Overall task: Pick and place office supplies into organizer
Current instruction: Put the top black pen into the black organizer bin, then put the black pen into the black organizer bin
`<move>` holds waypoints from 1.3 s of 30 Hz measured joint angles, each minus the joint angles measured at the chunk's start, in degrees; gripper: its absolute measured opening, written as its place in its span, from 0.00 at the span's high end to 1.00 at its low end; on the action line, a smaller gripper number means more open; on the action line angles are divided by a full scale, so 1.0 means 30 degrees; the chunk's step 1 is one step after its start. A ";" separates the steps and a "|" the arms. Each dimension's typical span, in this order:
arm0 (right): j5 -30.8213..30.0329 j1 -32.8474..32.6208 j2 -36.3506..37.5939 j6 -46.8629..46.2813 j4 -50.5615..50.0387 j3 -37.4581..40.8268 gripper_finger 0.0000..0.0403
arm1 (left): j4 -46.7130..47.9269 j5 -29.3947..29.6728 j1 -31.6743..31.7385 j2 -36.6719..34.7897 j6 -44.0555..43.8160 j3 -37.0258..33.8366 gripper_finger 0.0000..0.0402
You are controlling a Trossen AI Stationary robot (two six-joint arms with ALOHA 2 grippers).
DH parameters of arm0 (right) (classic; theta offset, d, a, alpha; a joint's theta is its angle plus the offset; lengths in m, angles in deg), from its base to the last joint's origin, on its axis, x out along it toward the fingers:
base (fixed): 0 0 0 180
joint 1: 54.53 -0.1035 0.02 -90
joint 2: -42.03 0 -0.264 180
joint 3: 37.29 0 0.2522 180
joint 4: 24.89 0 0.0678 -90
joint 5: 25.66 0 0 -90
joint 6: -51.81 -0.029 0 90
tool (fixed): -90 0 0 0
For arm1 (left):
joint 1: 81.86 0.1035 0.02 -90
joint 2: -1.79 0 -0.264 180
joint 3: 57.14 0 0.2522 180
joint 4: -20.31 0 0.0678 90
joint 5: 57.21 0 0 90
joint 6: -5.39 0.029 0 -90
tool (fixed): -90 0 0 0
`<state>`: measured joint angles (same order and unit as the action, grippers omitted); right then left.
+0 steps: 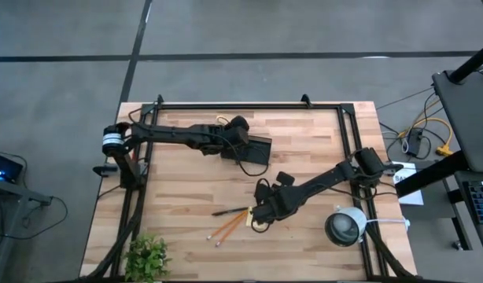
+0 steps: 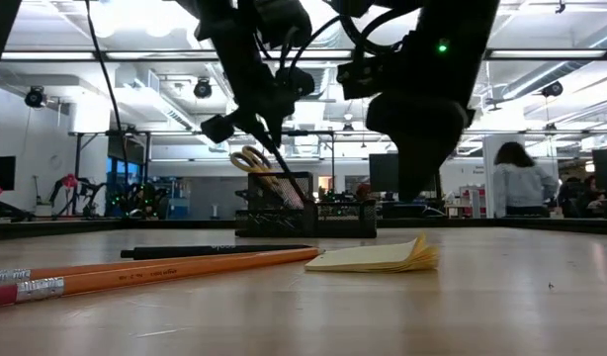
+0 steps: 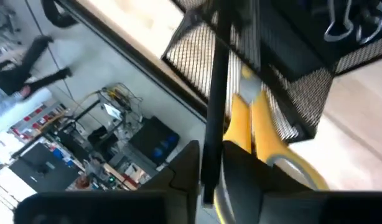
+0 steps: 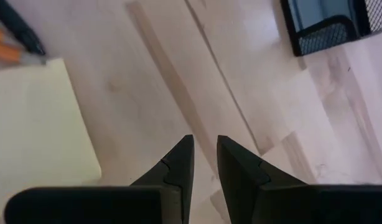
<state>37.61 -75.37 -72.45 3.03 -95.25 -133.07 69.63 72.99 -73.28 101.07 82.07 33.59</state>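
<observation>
My left gripper [image 1: 241, 137] hovers over the black mesh organizer [image 1: 257, 149] at the table's middle and is shut on a dark pen [image 2: 274, 158]. Yellow-handled scissors [image 3: 247, 121] stand in the organizer [image 2: 303, 218], handles up. My right gripper [image 4: 204, 149] hangs just right of the yellow sticky-note pad [image 4: 35, 124], its fingers a narrow gap apart and touching nothing. The pad [image 2: 378, 257] lies flat on the wood. Another dark pen [image 1: 230, 211] and two orange pencils [image 1: 226, 228] lie to the pad's left. My left gripper [image 3: 211, 152] pinches the dark pen between its two fingers at the shaft's upper part [image 3: 214, 124], coming from above. The pen slants down from the fingers, and its lower end [image 2: 299, 198] reaches into the organizer beside the scissors.
A small green plant [image 1: 147, 255] stands at the near left corner. A round white-grey device [image 1: 345, 226] sits near the right edge. Bare wood lies between the organizer and the pad. People and desks show in the room beyond the far edge.
</observation>
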 joint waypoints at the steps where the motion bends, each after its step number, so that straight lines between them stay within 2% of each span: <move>1: -0.0033 0.0046 0.0000 -0.0007 0.0185 0.0000 0.85 | 0.0097 -0.0068 -0.0038 0.0000 -0.0293 -0.0085 0.83; 9: 0.0622 0.0072 0.0000 0.0947 0.1523 0.0022 0.85 | 0.0519 0.0799 -0.0215 -0.0243 -0.3777 -0.0293 0.65; 11: 0.0964 0.0140 0.0000 0.1088 0.1807 0.0029 0.85 | 0.0823 0.0968 -0.0431 -0.0629 -0.5866 -0.0222 0.61; 14: 0.3640 0.0432 0.0000 0.2950 0.4173 0.0257 0.85 | 0.2410 0.0790 -0.0974 -0.1469 -1.0352 -0.0111 0.58; 16: 0.5289 0.0620 -0.0007 0.4407 0.6459 0.0590 0.85 | 0.4013 -0.0564 -0.1573 -0.2294 -1.4086 -0.0172 0.57; 19: 0.6650 0.0919 -0.0007 0.5971 0.9271 0.0942 0.85 | 0.5289 -0.4963 -0.2609 -0.3908 -2.0824 -0.0618 0.57; 21: 0.7026 0.1146 -0.0007 0.7215 1.0442 0.1007 0.85 | 0.4501 -0.7272 -0.3518 -0.5179 -2.4834 -0.1458 0.57; 22: 0.7030 0.1262 -0.0007 0.7936 1.0807 0.1013 0.85 | 0.3726 -0.7451 -0.4155 -0.5820 -2.6428 -0.2066 0.57; 26: 0.7071 0.1793 -0.0007 1.0993 1.1226 0.1013 0.85 | 0.0612 -0.6129 -0.6816 -0.8217 -3.0747 -0.4987 0.57; 29: 0.8339 0.2360 -0.0196 1.2029 1.1015 0.1013 0.85 | -0.1068 -0.5694 -0.8056 -0.9379 -3.4252 -0.7192 0.57; 32: 0.9346 0.2773 -0.0645 1.1975 1.1041 0.1035 0.85 | -0.3169 -0.5663 -0.9001 -1.0047 -3.6420 -0.9292 0.57; 35: 0.9516 0.2862 -0.1193 1.1981 1.1118 0.1013 0.85 | -0.4855 -0.5732 -0.9578 -1.0265 -3.7668 -1.0804 0.57; 39: 0.9889 0.2768 -0.1765 1.1935 1.1118 0.0987 0.85 | -0.5260 -0.6387 -1.0011 -1.0168 -3.9186 -1.1724 0.57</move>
<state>67.28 -67.06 -77.74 38.84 -61.90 -130.10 53.85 53.83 -103.32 70.57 -35.49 -1.58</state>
